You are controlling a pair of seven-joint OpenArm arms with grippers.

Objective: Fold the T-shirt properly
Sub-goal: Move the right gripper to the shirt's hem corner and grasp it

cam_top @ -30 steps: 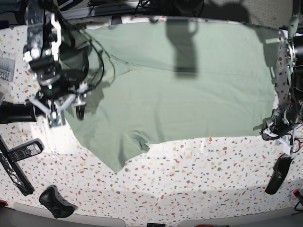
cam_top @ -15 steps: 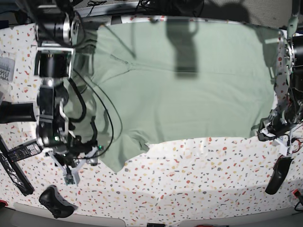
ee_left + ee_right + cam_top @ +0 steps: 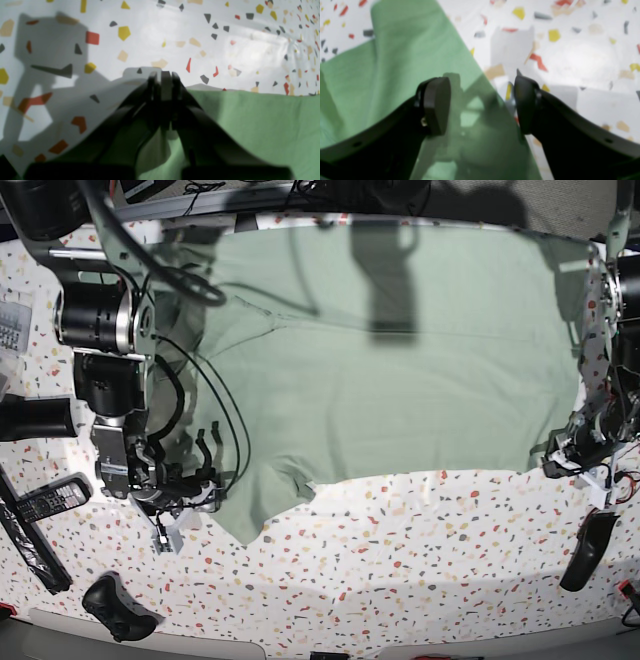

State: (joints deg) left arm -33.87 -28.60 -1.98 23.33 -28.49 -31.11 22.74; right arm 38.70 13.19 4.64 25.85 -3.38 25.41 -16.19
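The pale green T-shirt (image 3: pixel 400 380) lies spread flat across the speckled table (image 3: pixel 420 560), collar to the left in the base view. My right gripper (image 3: pixel 481 105) (image 3: pixel 200 485) is open and hovers low over the near sleeve (image 3: pixel 395 62). The sleeve's edge runs diagonally between its two fingers (image 3: pixel 437 105). At the shirt's near right corner my left gripper (image 3: pixel 162 80) (image 3: pixel 556 463) is shut on the hem. The green cloth (image 3: pixel 250 125) and a fold of the table cover (image 3: pixel 75 107) rise up to its closed tips.
On the left by the right arm lie a remote control (image 3: pixel 48 500), a black strip (image 3: pixel 30 555), a black cylinder (image 3: pixel 35 420) and a game controller (image 3: pixel 118 607). A black handle-like object (image 3: pixel 586 550) lies at the right front. Cables hang from the right arm.
My right arm has swung from the shirt's far-left collar area down toward the front, ending at the near sleeve with its gripper still open. The left arm has barely moved.
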